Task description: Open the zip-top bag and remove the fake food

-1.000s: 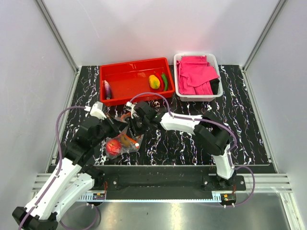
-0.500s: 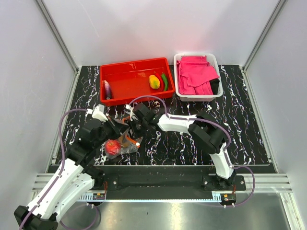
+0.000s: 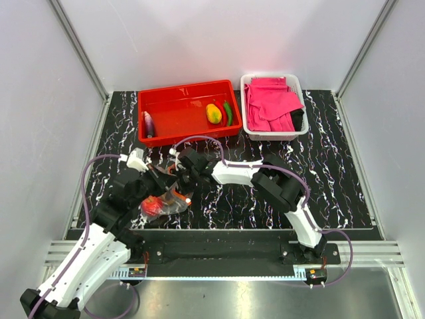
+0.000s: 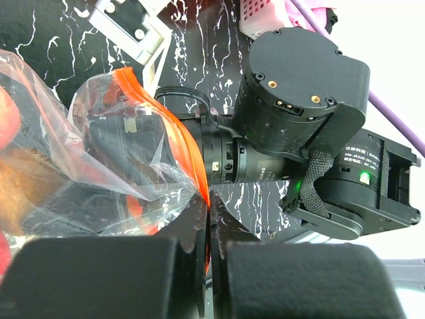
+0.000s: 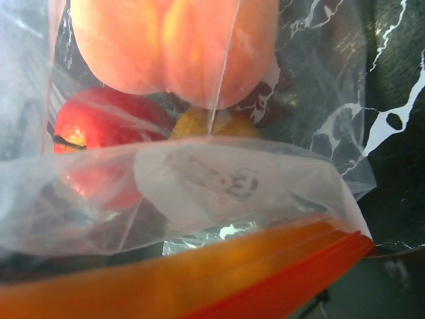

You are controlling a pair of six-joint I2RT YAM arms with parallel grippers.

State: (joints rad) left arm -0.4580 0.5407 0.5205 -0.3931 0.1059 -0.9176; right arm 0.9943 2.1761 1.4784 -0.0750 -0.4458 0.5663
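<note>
Clear crinkly zip-top bag (image 3: 163,201), lower left: left gripper (image 4: 207,222) clamps its orange zip edge (image 4: 169,136); right gripper (image 3: 179,177) at mouth, grip unreadable. Opening step; next, pull mouth apart.

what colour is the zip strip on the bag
Orange-red zip strip, clearest in the left wrist view.

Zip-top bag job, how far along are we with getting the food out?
None out of the bag yet; the eggplant, mango and chili lie in the red tray. In hand: the left tool pinches the zip-top bag by its orange zip strip. The mouth looks parted, with the right tool at it. Left: a red fruit and a peach-coloured fruit sit inside the bag.
</note>
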